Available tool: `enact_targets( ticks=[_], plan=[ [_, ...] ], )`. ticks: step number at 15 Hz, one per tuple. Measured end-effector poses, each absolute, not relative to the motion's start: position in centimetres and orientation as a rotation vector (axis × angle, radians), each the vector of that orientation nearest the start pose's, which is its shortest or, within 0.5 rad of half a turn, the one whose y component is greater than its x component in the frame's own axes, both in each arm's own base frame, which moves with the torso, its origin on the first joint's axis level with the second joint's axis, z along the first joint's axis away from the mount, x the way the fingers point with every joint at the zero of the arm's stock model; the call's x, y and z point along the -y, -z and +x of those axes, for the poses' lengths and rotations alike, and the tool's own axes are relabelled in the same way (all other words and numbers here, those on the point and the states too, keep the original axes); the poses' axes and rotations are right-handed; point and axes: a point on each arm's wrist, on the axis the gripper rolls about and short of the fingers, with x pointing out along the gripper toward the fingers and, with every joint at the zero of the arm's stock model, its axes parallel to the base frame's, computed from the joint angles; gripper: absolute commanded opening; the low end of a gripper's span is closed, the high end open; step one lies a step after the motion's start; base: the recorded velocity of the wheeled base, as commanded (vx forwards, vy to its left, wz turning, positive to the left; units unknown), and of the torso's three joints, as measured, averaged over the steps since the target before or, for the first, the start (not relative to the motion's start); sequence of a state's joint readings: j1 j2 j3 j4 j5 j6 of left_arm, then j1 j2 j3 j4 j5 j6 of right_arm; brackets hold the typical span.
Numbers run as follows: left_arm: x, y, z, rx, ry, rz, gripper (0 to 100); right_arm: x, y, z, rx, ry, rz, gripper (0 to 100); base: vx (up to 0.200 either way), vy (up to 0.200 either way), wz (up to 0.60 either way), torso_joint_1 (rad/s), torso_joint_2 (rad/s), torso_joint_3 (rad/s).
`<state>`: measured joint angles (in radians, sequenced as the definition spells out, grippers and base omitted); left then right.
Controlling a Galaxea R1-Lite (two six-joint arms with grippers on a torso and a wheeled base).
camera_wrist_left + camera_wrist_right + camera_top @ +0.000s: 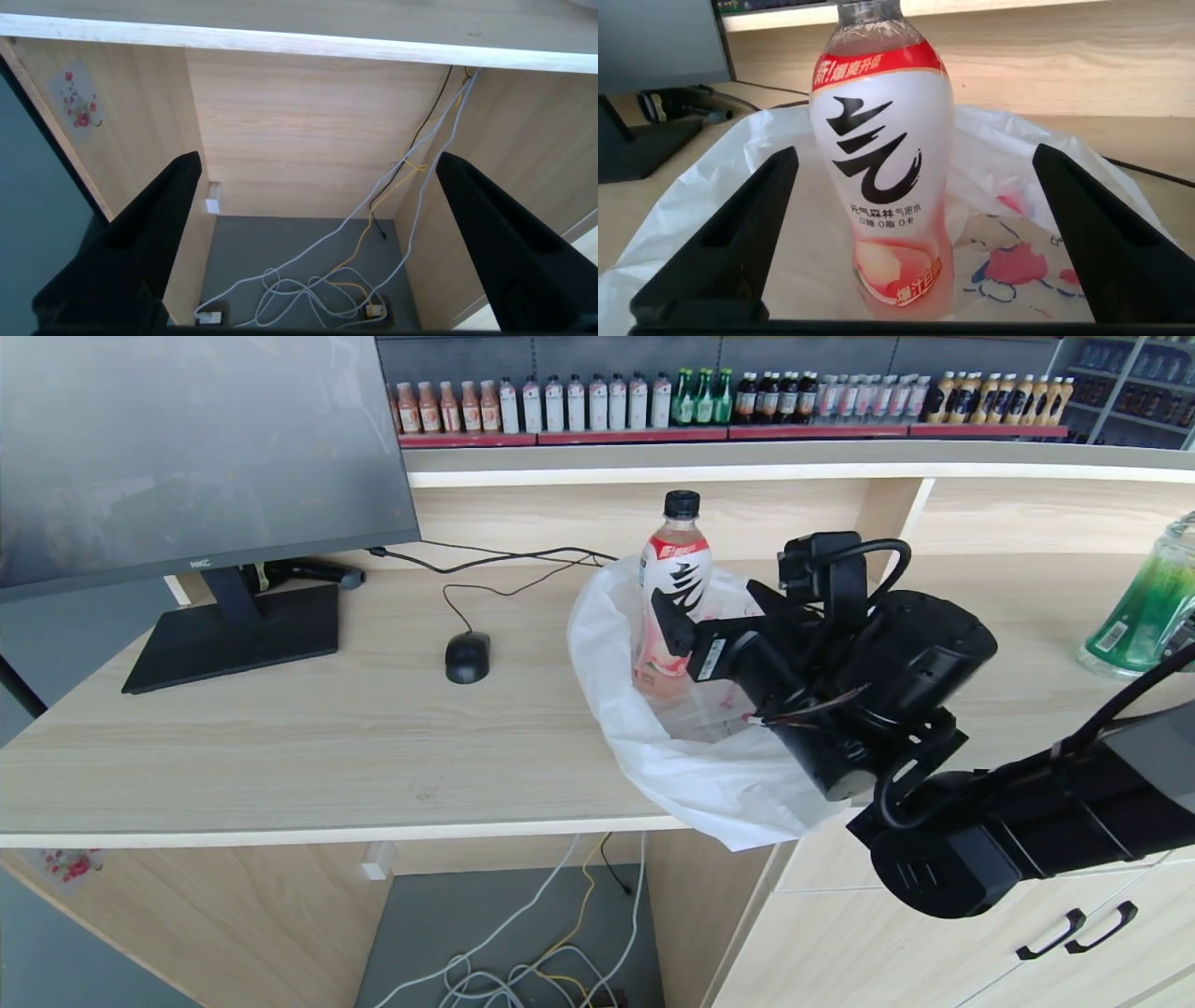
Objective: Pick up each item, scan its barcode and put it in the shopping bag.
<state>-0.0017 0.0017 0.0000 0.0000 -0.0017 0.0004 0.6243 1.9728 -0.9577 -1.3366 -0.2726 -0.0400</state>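
Bottle (pixel 674 569) stands upright inside bag (pixel 691 775), mid-counter (pixel 327 728); I judge it bagged. Right gripper (pixel 915 247) is spread wide, straddling the bottle without contact: probably a release stance. Left gripper (pixel 308 243) is wide and empty, parked in front of the near counter edge, out of the way.

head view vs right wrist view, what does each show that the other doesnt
Head view adds the mouse, the green bottle and the black cap of the pink bottle. Right wrist view adds both fingers standing clear of that bottle, one each side. Both show it upright in the white shopping bag on the counter.
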Motion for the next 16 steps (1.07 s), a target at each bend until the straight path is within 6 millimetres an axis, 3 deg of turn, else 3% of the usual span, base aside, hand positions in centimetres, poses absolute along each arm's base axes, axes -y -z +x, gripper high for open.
enact_targets(
  ticks=[5,9,16],
  plan=[
    [0.0,-7.6,-2.3,-0.002,0.003,0.0,100,-18.6,-18.3,26.1,0.313,-0.36,0.143,100,0.0,0.0,0.0,0.0,0.0,0.0],
    [0.0,-7.6,-2.3,-0.002,0.003,-0.001,100,-17.5,-17.2,24.0,0.258,-0.417,0.133,100,0.0,0.0,0.0,0.0,0.0,0.0],
    [0.0,-7.6,-2.3,-0.002,0.003,-0.001,100,-17.5,-17.8,22.8,0.265,-0.527,0.153,100,-0.029,0.0,0.0,0.0,0.0,0.0]
  ],
)
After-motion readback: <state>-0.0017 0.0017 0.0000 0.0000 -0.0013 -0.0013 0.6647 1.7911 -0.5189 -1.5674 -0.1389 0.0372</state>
